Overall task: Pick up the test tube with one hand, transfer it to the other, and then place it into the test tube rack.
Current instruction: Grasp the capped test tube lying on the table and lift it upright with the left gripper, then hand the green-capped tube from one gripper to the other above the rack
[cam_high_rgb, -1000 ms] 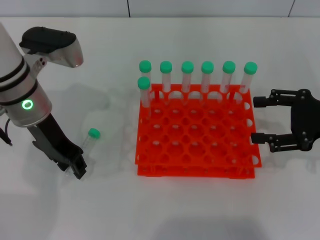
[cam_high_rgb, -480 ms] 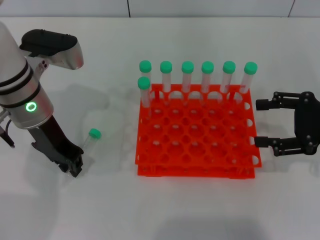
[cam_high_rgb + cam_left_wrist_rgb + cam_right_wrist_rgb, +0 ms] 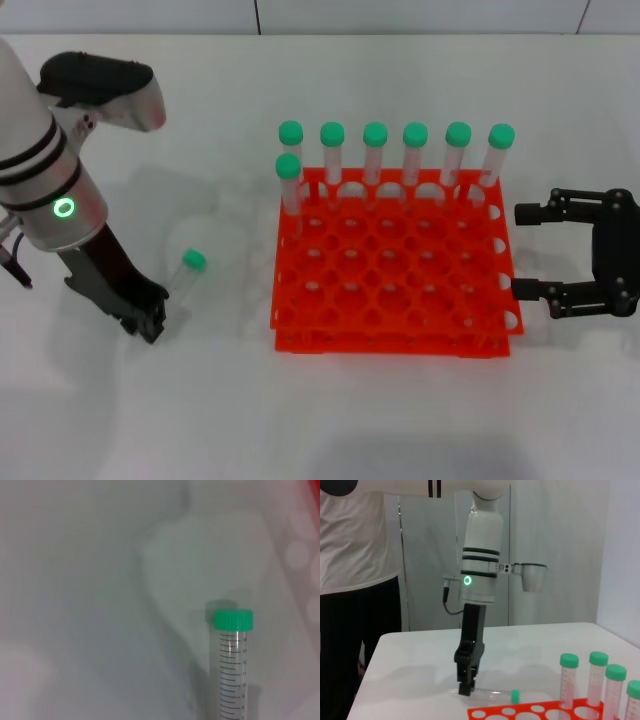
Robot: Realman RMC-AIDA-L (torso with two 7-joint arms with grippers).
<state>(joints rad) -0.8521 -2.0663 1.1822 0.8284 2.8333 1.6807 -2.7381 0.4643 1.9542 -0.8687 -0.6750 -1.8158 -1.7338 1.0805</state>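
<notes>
The test tube [image 3: 183, 275] lies on its side on the white table [image 3: 200, 400], on the robot's left of the test tube rack [image 3: 395, 265], green cap toward the rack. The left gripper [image 3: 150, 322] is lowered at the tube's bottom end with its fingers closed on it. The right gripper [image 3: 530, 250] hovers just beside the rack's right edge, fingers spread apart and holding nothing; seven other green-capped tubes [image 3: 415, 150] stand upright along the rack's far rows.
</notes>
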